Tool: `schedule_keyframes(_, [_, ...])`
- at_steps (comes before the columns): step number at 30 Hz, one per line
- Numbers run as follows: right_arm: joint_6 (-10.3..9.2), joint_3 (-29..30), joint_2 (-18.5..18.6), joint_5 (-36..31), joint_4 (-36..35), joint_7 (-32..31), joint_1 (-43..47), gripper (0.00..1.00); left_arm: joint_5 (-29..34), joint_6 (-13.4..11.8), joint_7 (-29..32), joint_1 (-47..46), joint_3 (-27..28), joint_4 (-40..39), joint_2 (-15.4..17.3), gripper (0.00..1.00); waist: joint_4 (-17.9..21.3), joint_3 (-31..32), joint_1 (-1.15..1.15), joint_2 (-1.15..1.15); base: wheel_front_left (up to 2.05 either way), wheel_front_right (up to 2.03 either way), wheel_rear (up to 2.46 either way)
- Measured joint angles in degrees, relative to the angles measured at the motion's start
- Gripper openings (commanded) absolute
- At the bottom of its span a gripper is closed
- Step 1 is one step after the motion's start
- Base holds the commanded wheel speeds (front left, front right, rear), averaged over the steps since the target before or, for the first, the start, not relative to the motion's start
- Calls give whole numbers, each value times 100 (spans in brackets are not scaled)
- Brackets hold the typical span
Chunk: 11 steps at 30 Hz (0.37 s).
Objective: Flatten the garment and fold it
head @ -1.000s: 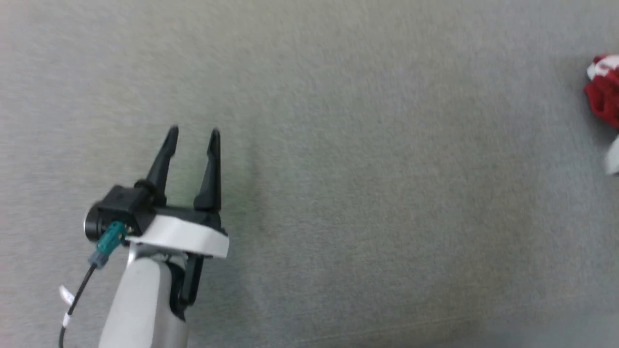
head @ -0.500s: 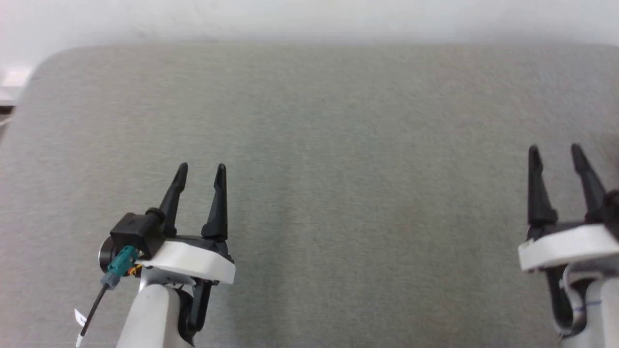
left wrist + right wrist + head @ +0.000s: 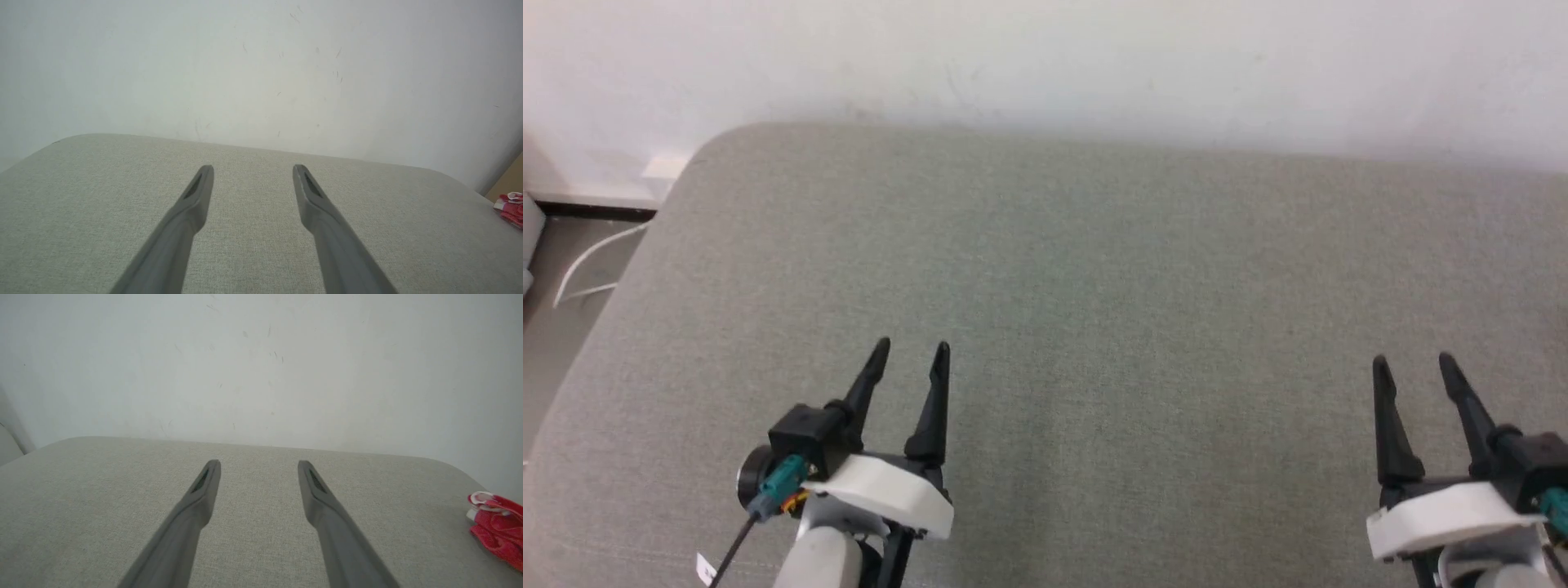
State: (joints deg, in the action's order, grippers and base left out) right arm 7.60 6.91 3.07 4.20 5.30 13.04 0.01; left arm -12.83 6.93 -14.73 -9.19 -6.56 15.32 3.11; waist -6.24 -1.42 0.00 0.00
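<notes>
Hands first: our left hand [image 3: 912, 346] and our right hand [image 3: 1412, 359] both stand with fingers spread wide, pointing toward 12 o'clock over the grey fabric bench [image 3: 1094, 269]. Neither has hold of anything, and neither touches the cloth we are after. We find the garment [image 3: 496, 526] in the right wrist view, a bunched red heap with a white band at its top. It lies at about 4 o'clock from the right hand, well apart from the fingertips and close to the bench's right end. The frame cuts it off, so we cannot tell its full extent or whether it has any clear long axis. In the left wrist view the same red heap sits smaller and farther off, at about 3 o'clock. We judge the right hand the nearer one, so the coming move calls for a reach or a turn toward 3 o'clock before any flattening can begin. Nothing of the task is done yet.
</notes>
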Motion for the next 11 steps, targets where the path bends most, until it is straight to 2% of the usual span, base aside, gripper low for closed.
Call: schedule_keyframes(11, [0, -79, -1, 193, 137, 70, 478, 100, -31, -159, 0, 434, -87, 33, -13, 100, -119, 412, 0, 0, 0, 0, 0])
